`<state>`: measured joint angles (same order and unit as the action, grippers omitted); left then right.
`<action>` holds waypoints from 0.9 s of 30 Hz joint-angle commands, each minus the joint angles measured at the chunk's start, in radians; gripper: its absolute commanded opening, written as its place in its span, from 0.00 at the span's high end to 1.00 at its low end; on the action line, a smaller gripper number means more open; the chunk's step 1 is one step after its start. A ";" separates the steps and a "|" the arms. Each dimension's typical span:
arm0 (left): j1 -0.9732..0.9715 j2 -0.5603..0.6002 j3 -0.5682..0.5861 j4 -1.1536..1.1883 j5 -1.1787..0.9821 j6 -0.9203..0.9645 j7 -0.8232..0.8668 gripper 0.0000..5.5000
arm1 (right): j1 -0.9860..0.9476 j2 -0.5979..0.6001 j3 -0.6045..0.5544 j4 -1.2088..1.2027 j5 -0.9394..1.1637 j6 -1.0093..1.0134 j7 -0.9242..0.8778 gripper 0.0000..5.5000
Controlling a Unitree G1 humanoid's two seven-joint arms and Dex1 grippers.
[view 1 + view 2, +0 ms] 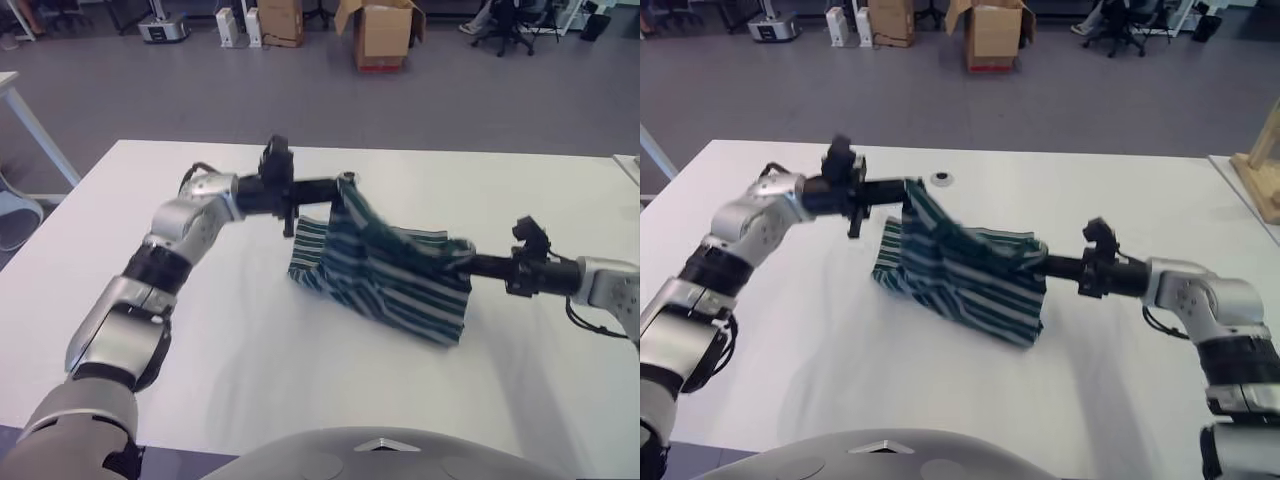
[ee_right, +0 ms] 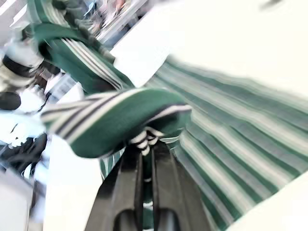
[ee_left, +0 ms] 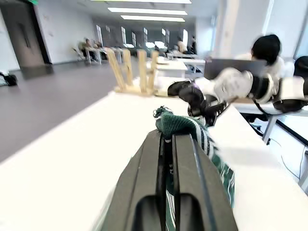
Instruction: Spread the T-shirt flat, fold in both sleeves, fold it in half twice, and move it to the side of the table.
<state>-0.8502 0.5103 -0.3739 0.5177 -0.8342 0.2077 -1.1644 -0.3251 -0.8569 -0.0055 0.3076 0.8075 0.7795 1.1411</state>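
Note:
A green T-shirt (image 1: 385,275) with white stripes hangs in a bunched sheet between my two grippers, above the middle of the white table (image 1: 200,330). Its lower edge touches or nearly touches the tabletop. My left gripper (image 1: 340,187) is shut on one upper corner of the T-shirt (image 3: 180,124), cloth bunching out past the fingertips. My right gripper (image 1: 462,262) is shut on the opposite upper corner, lower and nearer to me; in the right wrist view, striped fabric (image 2: 120,118) drapes over its fingers (image 2: 163,192).
A small round grommet (image 1: 941,179) sits in the table behind the T-shirt. A wooden rack (image 1: 1262,165) stands past the table's right edge. Cardboard boxes (image 1: 380,35) and chairs stand on the floor far behind.

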 commanded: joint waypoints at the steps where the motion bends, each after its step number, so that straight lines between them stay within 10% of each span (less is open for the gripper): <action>1: -0.077 -0.087 0.003 0.332 0.242 -0.095 0.040 1.00 | -0.190 0.134 0.020 0.253 -0.136 -0.076 -0.087 1.00; 10: -0.097 -0.188 0.179 0.750 0.498 -0.234 0.280 1.00 | -0.444 0.360 0.032 0.697 -0.416 -0.295 -0.249 1.00; 19: -0.116 -0.269 0.390 0.788 0.560 -0.188 0.566 0.68 | -0.596 0.424 -0.206 0.829 -0.393 -0.422 -0.469 0.66; 22: -0.109 -0.238 0.349 0.775 0.680 -0.264 0.681 0.68 | -0.537 0.427 -0.173 0.707 -0.435 -0.463 -0.436 0.66; 27: -0.018 -0.226 0.186 0.589 0.824 -0.631 0.354 0.68 | -0.081 0.329 0.009 -0.082 -0.391 -0.335 -0.202 0.66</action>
<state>-0.9232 0.2713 -0.1041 1.2373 -0.0727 -0.2330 -0.6010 -0.6278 -0.4394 -0.0890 0.5868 0.3930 0.3673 0.8292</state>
